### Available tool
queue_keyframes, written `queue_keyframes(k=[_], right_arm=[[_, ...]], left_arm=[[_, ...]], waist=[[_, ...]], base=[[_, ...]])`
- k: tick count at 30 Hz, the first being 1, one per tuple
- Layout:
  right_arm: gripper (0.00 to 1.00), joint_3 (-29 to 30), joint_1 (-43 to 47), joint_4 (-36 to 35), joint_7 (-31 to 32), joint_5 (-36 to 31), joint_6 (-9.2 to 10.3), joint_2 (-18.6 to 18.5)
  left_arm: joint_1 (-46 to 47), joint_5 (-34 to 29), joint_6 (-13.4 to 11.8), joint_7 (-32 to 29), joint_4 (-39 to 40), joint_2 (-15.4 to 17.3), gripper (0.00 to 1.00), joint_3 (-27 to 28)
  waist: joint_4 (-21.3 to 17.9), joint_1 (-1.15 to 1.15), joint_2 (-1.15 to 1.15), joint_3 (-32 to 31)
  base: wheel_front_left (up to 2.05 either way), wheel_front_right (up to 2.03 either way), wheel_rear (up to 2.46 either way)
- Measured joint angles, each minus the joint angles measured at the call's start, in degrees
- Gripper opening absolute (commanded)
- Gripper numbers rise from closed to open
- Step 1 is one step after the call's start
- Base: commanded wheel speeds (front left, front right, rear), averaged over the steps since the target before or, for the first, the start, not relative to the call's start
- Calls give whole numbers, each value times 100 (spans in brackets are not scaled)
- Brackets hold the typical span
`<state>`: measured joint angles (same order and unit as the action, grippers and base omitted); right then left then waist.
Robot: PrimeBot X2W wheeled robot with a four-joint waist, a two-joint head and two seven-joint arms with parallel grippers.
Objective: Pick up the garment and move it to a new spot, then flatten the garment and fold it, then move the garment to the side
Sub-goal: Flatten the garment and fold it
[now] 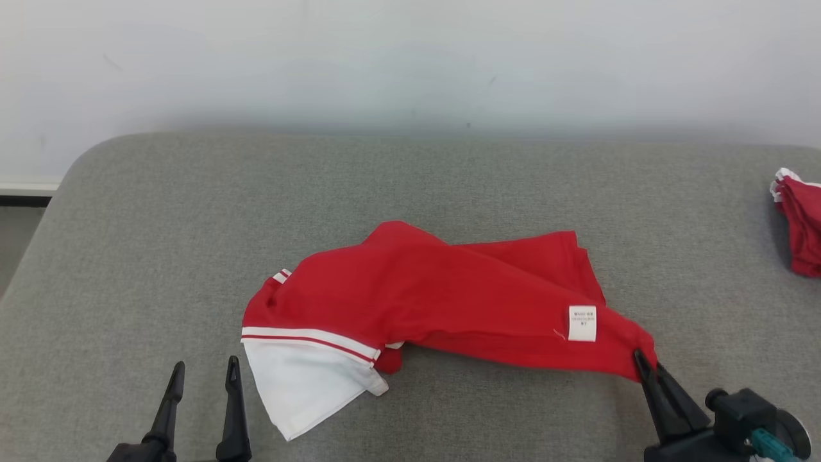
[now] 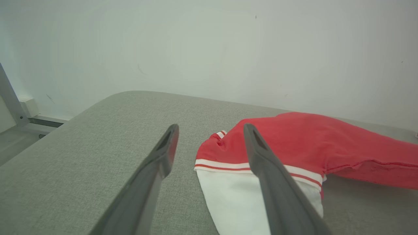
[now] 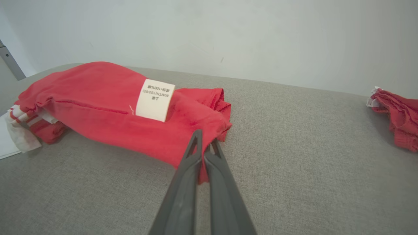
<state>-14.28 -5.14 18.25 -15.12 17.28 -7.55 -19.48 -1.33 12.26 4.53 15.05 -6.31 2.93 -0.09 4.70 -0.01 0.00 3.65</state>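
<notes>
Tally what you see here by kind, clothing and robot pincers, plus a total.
Red clothing: 2 (crumpled garment, bundle at the right edge)
Pincers: 2 (left pincer, right pincer)
Total: 4

Grey fabric surface point(image 1: 160, 224) with 1 crumpled red garment point(image 1: 449, 289), another red pile point(image 1: 802, 224) far right

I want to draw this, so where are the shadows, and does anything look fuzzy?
Head view: soft, even light, with only a faint shadow under the red garment on the grey pad. Left wrist view: the left gripper's open fingers look huge and a bit fuzzy up close. Right wrist view: the white label is sharp enough to show print, and a soft shadow lies under the cloth.
</notes>
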Motion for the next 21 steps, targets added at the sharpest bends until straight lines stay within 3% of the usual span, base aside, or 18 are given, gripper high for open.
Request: queue_keyframes(k=[2,3,4,9,21], right_arm=[[0,107,233,-52,0,13,0,86],[22,159,296,-76,-1,27,0,122],[100,203,353,-68,-1,29,0,154],[100,553,691,-77,-1,20,0,300],[100,1250,1182,-832,-1,-149,0,722]], left_arm=[[-1,-2,1,0,-22,-1,100,2],[-4,-4,1,0,-31,-1,100,2],[-14,-7,2,0,-42,-1,100,3],[-124,-19,13,0,-111,-1,100,21],[-342,-167,52,0,13,0,100,270]], waist=[[-78,0,0,-49],[-92,1,0,-70],[-103,0,0,-94],[-124,0,0,-242],[-129,1,0,-534]], base=[[0,0,0],[0,0,0],[0,0,0],[0,0,0],[0,0,0]])
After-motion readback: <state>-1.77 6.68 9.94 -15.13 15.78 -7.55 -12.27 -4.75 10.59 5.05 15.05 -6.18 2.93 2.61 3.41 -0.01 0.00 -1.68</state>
